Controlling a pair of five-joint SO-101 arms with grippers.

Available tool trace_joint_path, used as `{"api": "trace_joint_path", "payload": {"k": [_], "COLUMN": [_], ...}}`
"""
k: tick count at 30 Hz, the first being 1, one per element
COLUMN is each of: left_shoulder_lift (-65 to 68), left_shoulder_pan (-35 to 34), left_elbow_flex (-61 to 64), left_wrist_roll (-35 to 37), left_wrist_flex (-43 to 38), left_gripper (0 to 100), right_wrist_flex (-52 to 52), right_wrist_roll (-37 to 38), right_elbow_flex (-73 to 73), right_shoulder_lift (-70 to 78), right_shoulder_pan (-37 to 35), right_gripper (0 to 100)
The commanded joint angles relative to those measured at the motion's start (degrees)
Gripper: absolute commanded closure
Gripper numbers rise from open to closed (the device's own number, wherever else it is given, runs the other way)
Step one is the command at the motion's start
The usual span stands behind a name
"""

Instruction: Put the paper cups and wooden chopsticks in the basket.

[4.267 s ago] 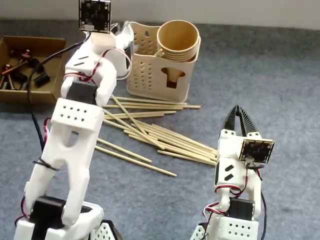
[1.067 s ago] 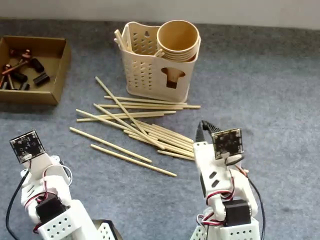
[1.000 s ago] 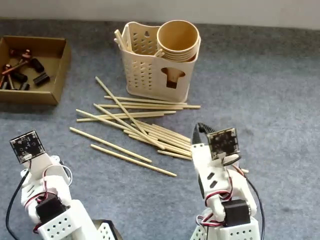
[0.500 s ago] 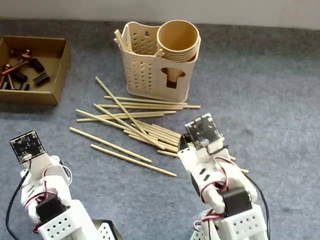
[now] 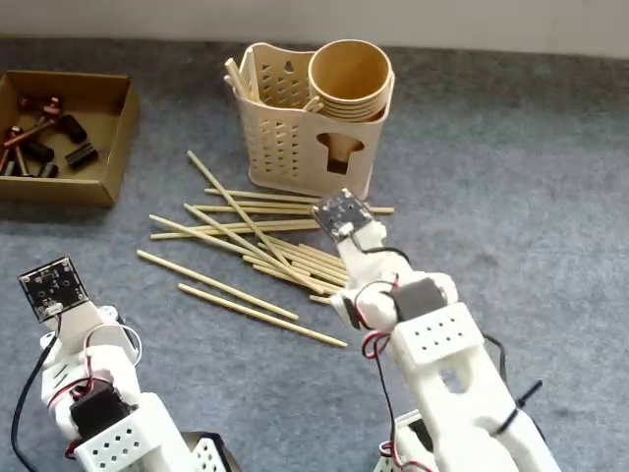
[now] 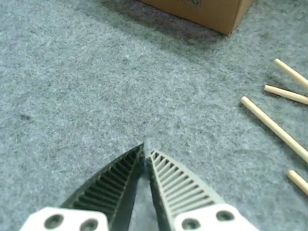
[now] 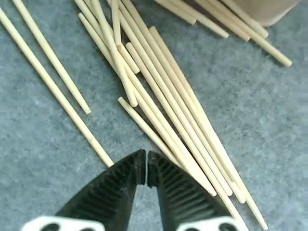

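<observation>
The right jaws are closed tip to tip and hold nothing. They are poised just over the near edge of a loose heap of wooden chopsticks (image 5: 216, 285), and whether they touch a stick cannot be told. The right arm (image 5: 437, 339) leans in over the heap from the near side of the grey tabletop (image 5: 550, 177).

The left jaws are fully shut — empty, above bare tabletop, a few stick ends off to one side. The left arm (image 5: 93, 339) sits folded at the near corner, well apart from the pile.

Beyond the scattered sticks stands the perforated basket (image 5: 285, 147) — the stacked paper cups (image 5: 349, 74) are already inside it, and a few chopsticks stand in it too. A cardboard box (image 5: 108, 128) of small parts lies at the tabletop's edge, apart from the basket.
</observation>
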Motion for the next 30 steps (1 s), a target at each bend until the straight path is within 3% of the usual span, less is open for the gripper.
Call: {"api": "trace_joint_path", "payload": {"k": [1, 17, 30], "left_shoulder_lift": [0.0, 0.0, 0.0], "left_shoulder_pan": [-0.7, -0.7, -0.7], "left_elbow_flex": [1.1, 1.1, 1.1], "left_wrist_roll": [-0.4, -0.4, -0.4], "left_wrist_flex": [0.2, 0.2, 0.2], "left_gripper": [100, 100, 100], "right_wrist_flex": [1.3, 0.7, -6.0], "right_wrist_roll": [0.5, 4.2, 7.2], "right_elbow_flex": [-4.6, -6.5, -6.6], "right_shoulder_lift": [5.0, 17.9, 28.9], "right_shoulder_pan": [-0.7, -4.1, -3.9], "right_gripper": [90.7, 90.7, 90.7]}}
